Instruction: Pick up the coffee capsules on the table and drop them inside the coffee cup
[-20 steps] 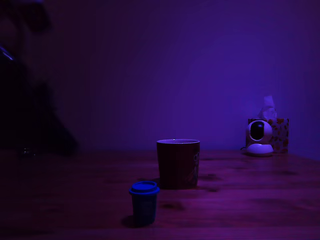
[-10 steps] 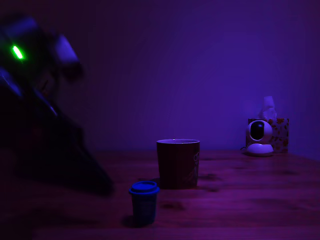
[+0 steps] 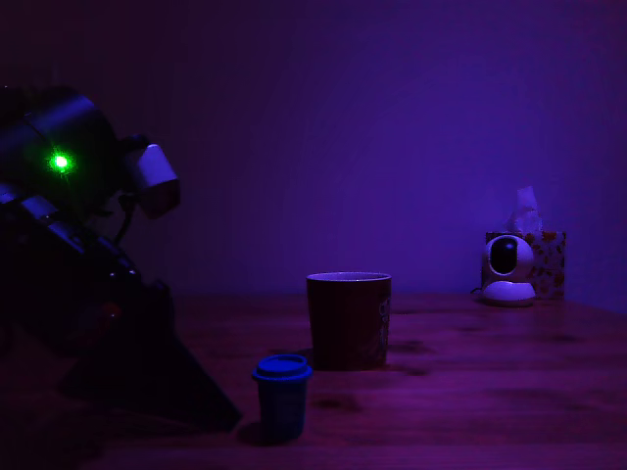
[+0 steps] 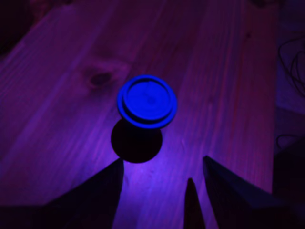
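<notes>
A: Edges, free room?
B: The surface (image 3: 470, 392) is seen running to the exterior view's right, where its far edge is met by a white camera gadget (image 3: 507, 269) and a tissue box (image 3: 549, 259), both well apart from the task's things. Bare wood is seen all round the capsule in the wrist view.

A: Gripper?
B: The gripper (image 4: 159, 191) is seen with its jaws apart and nothing held or touched. Its dark fingers (image 4: 95, 198) are pointed at the blue-topped capsule (image 4: 147, 101), near it but short of contact.

A: Counts?
B: One capsule is counted, upright, near the surface's front edge. One coffee cup (image 3: 349, 319) is counted, just behind the capsule, toward the exterior view's right, not touching it. A second capsule cannot be made out in the dim light.
</notes>
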